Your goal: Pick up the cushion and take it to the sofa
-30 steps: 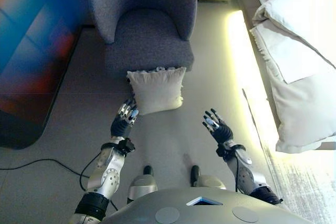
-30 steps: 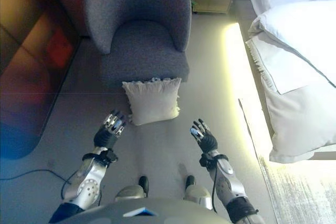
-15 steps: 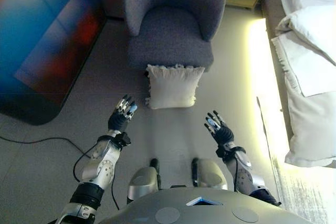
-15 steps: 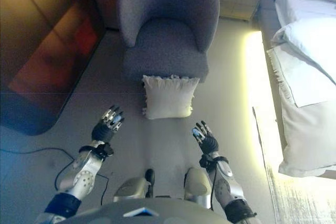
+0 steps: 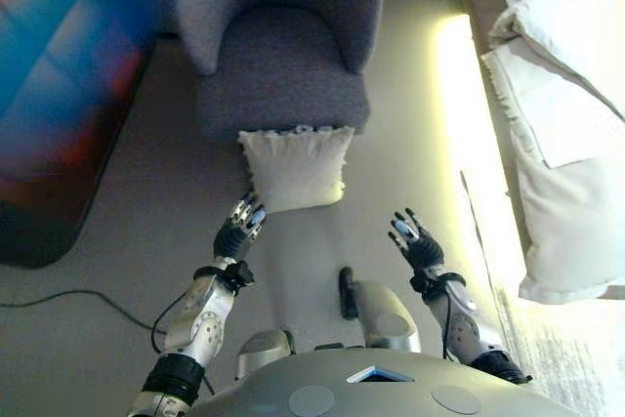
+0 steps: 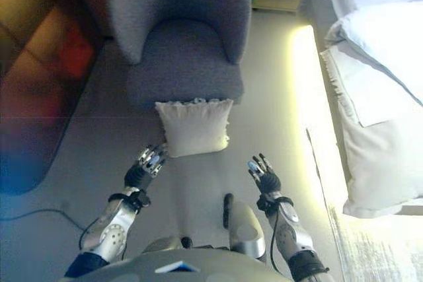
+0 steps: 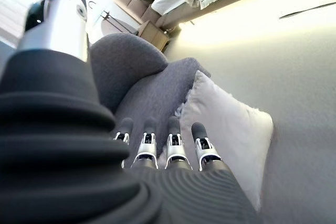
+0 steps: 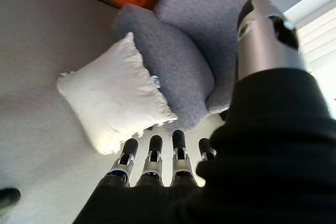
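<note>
A cream cushion (image 5: 295,167) with a frilled edge stands on the floor, leaning against the front of a grey armchair (image 5: 283,56). It also shows in the left wrist view (image 7: 231,129) and the right wrist view (image 8: 116,100). My left hand (image 5: 239,229) is open, fingers straight, just short of the cushion's lower left corner. My right hand (image 5: 414,241) is open and empty, lower right of the cushion and well apart from it.
A bed with white bedding (image 5: 562,124) runs along the right, with a lit strip of floor (image 5: 459,114) beside it. A dark glossy panel (image 5: 59,95) lies at the left. A black cable (image 5: 88,300) crosses the floor at lower left.
The camera has shifted and the whole scene has moved. My left hand now sits closer to the cushion's lower left corner. Both hands stay open.
</note>
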Available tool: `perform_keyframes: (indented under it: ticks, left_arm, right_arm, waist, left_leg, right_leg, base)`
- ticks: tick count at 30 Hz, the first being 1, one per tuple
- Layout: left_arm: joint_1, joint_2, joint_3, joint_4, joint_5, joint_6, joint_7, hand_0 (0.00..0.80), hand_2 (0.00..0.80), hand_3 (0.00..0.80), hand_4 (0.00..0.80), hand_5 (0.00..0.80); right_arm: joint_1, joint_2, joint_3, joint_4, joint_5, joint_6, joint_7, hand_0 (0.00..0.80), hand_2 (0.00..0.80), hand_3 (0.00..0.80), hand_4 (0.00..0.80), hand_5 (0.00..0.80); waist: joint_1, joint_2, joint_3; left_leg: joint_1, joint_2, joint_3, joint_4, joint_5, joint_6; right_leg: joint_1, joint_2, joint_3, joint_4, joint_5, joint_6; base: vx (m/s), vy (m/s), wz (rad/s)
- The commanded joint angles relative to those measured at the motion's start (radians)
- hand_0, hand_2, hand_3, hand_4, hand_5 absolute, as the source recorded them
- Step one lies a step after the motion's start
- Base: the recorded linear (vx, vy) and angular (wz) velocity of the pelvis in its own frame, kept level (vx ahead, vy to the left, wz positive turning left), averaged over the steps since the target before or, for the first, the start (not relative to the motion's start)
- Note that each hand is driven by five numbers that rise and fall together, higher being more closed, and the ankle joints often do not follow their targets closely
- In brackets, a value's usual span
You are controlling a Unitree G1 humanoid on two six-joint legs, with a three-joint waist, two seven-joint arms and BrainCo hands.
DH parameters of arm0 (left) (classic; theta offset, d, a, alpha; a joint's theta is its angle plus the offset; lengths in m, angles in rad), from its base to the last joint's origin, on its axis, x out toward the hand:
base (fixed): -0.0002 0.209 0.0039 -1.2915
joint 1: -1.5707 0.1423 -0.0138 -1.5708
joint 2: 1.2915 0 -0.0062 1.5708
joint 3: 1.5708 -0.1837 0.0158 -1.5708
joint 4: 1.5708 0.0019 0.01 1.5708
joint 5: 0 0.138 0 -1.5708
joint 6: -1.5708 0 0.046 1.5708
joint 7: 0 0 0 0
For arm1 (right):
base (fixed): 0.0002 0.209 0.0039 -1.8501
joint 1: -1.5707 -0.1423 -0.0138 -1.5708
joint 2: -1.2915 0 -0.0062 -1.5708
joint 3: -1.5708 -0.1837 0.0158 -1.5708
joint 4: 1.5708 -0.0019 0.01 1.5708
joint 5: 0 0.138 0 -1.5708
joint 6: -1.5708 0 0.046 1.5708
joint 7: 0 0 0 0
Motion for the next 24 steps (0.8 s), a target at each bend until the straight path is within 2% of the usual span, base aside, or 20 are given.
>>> perform_keyframes:
  ticks: [1, 3, 4, 5, 6, 8, 10, 12, 14, 15, 17, 18, 21, 24]
  left_arm:
    - [-0.008, -0.017, -0.004, -0.119, -0.037, -0.05, 0.029, 0.0, 0.0, 0.0, 0.0, 0.0]
    - [-0.032, -0.026, -0.013, -0.13, -0.048, -0.053, 0.049, 0.0, 0.0, 0.0, 0.0, 0.0]
    - [-0.034, -0.027, -0.014, -0.13, -0.048, -0.053, 0.05, 0.0, 0.0, 0.0, 0.0, 0.0]
    - [-0.042, -0.027, -0.02, -0.131, -0.048, -0.054, 0.055, 0.0, 0.0, 0.0, 0.0, 0.0]
    - [-0.049, -0.025, -0.022, -0.129, -0.051, -0.053, 0.057, 0.0, 0.0, 0.0, 0.0, 0.0]
    - [-0.054, -0.022, -0.015, -0.122, -0.057, -0.051, 0.045, 0.0, 0.0, 0.0, 0.0, 0.0]
    - [-0.054, -0.015, -0.017, -0.125, -0.06, -0.057, 0.032, 0.0, 0.0, 0.0, 0.0, 0.0]
    - [-0.047, -0.02, -0.022, -0.132, -0.063, -0.065, 0.031, 0.0, 0.0, 0.0, 0.0, 0.0]
    - [-0.035, -0.023, -0.03, -0.148, -0.068, -0.072, 0.043, 0.0, 0.0, 0.0, 0.0, 0.0]
    - [-0.026, -0.025, -0.034, -0.148, -0.069, -0.082, 0.047, 0.0, 0.0, 0.0, 0.0, 0.0]
    - [-0.016, -0.027, -0.027, -0.139, -0.07, -0.085, 0.038, 0.0, 0.0, 0.0, 0.0, 0.0]
    - [-0.015, -0.027, -0.024, -0.131, -0.069, -0.085, 0.029, 0.0, 0.0, 0.0, 0.0, 0.0]
    - [-0.014, -0.017, -0.014, -0.119, -0.084, -0.083, -0.004, 0.0, 0.0, 0.0, 0.0, 0.0]
    - [-0.021, -0.008, -0.012, -0.116, -0.093, -0.091, -0.018, 0.0, 0.0, 0.0, 0.0, 0.0]
  right_arm:
    - [-0.013, -0.034, -0.001, -0.051, -0.04, -0.039, 0.043, 0.0, 0.0, 0.0, 0.0, 0.0]
    - [-0.025, -0.041, 0.001, -0.028, -0.048, -0.056, 0.056, 0.0, 0.0, 0.0, 0.0, 0.0]
    - [-0.027, -0.041, 0.001, -0.027, -0.046, -0.058, 0.057, 0.0, 0.0, 0.0, 0.0, 0.0]
    - [-0.033, -0.042, 0.005, -0.018, -0.032, -0.071, 0.061, 0.0, 0.0, 0.0, 0.0, 0.0]
    - [-0.039, -0.041, 0.008, -0.012, -0.021, -0.078, 0.059, 0.0, 0.0, 0.0, 0.0, 0.0]
    - [-0.04, -0.038, 0.003, -0.022, -0.022, -0.072, 0.047, 0.0, 0.0, 0.0, 0.0, 0.0]
    - [-0.025, -0.038, 0.0, -0.035, -0.021, -0.08, 0.046, 0.0, 0.0, 0.0, 0.0, 0.0]
    - [-0.003, -0.04, -0.006, -0.046, -0.029, -0.082, 0.057, 0.0, 0.0, 0.0, 0.0, 0.0]
    - [0.004, -0.049, -0.006, -0.058, -0.03, -0.075, 0.065, 0.0, 0.0, 0.0, 0.0, 0.0]
    - [0.001, -0.053, -0.006, -0.05, -0.027, -0.074, 0.078, 0.0, 0.0, 0.0, 0.0, 0.0]
    - [0.002, -0.055, -0.013, -0.044, -0.019, -0.07, 0.094, 0.0, 0.0, 0.0, 0.0, 0.0]
    - [0.012, -0.051, -0.02, -0.045, -0.02, -0.069, 0.098, 0.0, 0.0, 0.0, 0.0, 0.0]
    - [0.036, -0.038, -0.025, -0.042, -0.028, -0.075, 0.1, 0.0, 0.0, 0.0, 0.0, 0.0]
    - [0.049, -0.031, -0.03, -0.045, -0.019, -0.082, 0.102, 0.0, 0.0, 0.0, 0.0, 0.0]
  waist:
    - [-0.009, -0.018, -0.061]
    - [0.0, -0.037, -0.053]
    - [0.002, -0.037, -0.051]
    - [0.015, -0.046, -0.04]
    - [0.024, -0.051, -0.034]
    - [0.033, -0.045, -0.024]
    - [0.041, -0.035, -0.018]
    - [0.055, -0.022, -0.014]
    - [0.074, -0.012, -0.008]
    - [0.082, -0.006, -0.005]
    - [0.085, 0.003, -0.003]
    - [0.08, 0.009, -0.008]
    - [0.068, 0.033, -0.015]
    - [0.063, 0.048, -0.015]
  left_leg:
    - [-0.054, -0.002, 0.054, 0.373, 0.427, 0.008]
    - [-0.164, 0.04, 0.088, 0.482, 0.421, 0.012]
    - [-0.177, 0.047, 0.091, 0.489, 0.416, 0.014]
    - [-0.232, 0.073, 0.098, 0.486, 0.397, 0.028]
    - [-0.256, 0.093, 0.111, 0.415, 0.388, 0.04]
    - [-0.261, 0.113, 0.119, 0.267, 0.398, 0.047]
    - [-0.273, 0.135, 0.092, 0.103, 0.433, 0.036]
    - [-0.277, 0.154, 0.028, -0.076, 0.466, 0.013]
    - [-0.274, 0.163, -0.042, -0.189, 0.489, -0.006]
    - [-0.274, 0.175, -0.063, -0.221, 0.488, -0.014]
    - [-0.264, 0.187, -0.063, -0.252, 0.48, -0.022]
    - [-0.259, 0.185, -0.04, -0.256, 0.462, -0.022]
    - [-0.235, 0.169, 0.005, -0.31, 0.453, -0.02]
    - [-0.236, 0.145, 0.024, -0.324, 0.454, -0.013]
  right_leg:
    - [0.057, -0.03, 0.028, -0.165, 0.136, 0.026]
    - [0.105, -0.032, 0.026, -0.163, 0.108, 0.0]
    - [0.11, -0.03, 0.025, -0.163, 0.104, -0.002]
    - [0.14, -0.028, 0.028, -0.162, 0.087, -0.007]
    - [0.156, -0.023, 0.027, -0.158, 0.068, -0.009]
    - [0.174, -0.009, 0.041, -0.15, 0.038, -0.006]
    - [0.182, 0.002, 0.063, -0.144, 0.014, 0.005]
    - [0.208, 0.002, 0.094, -0.149, -0.007, 0.026]
    - [0.234, -0.003, 0.117, -0.148, -0.027, 0.038]
    - [0.247, -0.009, 0.127, -0.143, -0.045, 0.041]
    - [0.26, -0.015, 0.132, -0.127, -0.069, 0.046]
    - [0.264, -0.024, 0.124, -0.12, -0.079, 0.05]
    - [0.265, -0.041, 0.097, -0.096, -0.105, 0.063]
    - [0.264, -0.052, 0.084, -0.076, -0.124, 0.071]
  base:
    - [0.349, -0.18, -0.15]
    - [0.235, -0.126, -0.37]
    - [0.201, -0.085, -0.24]
    - [0.229, -0.042, -0.22]
    - [0.286, -0.006, -0.19]
    - [0.239, 0.111, -0.11]
    - [0.211, 0.178, -0.03]
    - [0.257, 0.195, -0.04]
    - [0.282, 0.168, -0.22]
    - [0.229, 0.114, -0.38]
    - [0.267, 0.13, -0.58]
    - [0.293, 0.172, -0.55]
    - [0.251, 0.221, -0.23]
    - [0.228, 0.279, -0.22]
